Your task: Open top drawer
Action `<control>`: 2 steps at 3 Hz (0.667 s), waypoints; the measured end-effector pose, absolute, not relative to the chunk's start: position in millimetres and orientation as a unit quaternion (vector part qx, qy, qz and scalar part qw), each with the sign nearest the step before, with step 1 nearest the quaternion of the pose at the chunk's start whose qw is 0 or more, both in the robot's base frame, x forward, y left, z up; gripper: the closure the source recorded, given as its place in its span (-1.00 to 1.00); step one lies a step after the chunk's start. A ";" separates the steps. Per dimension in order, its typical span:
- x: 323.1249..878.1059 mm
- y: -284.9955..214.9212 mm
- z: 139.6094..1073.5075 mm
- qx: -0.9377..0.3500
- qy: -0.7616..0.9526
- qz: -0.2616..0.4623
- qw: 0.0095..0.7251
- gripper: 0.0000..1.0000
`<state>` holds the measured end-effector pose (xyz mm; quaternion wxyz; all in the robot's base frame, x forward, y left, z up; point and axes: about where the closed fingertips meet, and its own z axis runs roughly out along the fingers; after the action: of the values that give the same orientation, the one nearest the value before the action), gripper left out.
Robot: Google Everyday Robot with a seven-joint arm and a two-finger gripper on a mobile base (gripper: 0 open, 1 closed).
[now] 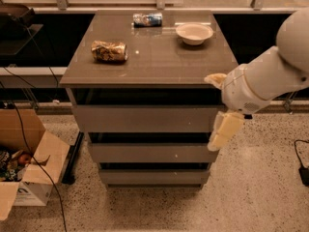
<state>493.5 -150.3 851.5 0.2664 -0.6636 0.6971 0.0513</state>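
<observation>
The top drawer (145, 118) is the widest of three grey-brown drawer fronts in a cabinet under a brown table top (149, 64). Its flat front has no handle and looks closed, flush with the cabinet. My gripper (210, 112) is at the cabinet's right front corner, on a white arm coming in from the right. It is open. One cream finger (215, 79) is at the table top's right edge and the other finger (224, 130) hangs beside the right end of the top drawer. It holds nothing.
On the table top lie a crushed can (109, 51), a blue can (147, 19) and a white bowl (194, 33). The middle drawer (149, 152) and bottom drawer (152, 177) are below. An open cardboard box (29, 163) and cables are on the floor at the left.
</observation>
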 end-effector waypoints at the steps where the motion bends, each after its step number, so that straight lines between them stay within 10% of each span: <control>1: 513.1 -149.2 810.1 -0.639 0.710 0.074 0.285 -1.00; 2: 526.1 -155.9 781.8 -0.629 0.717 0.089 0.286 -1.00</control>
<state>526.1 -155.9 781.8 0.2860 -0.6291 0.7173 0.0893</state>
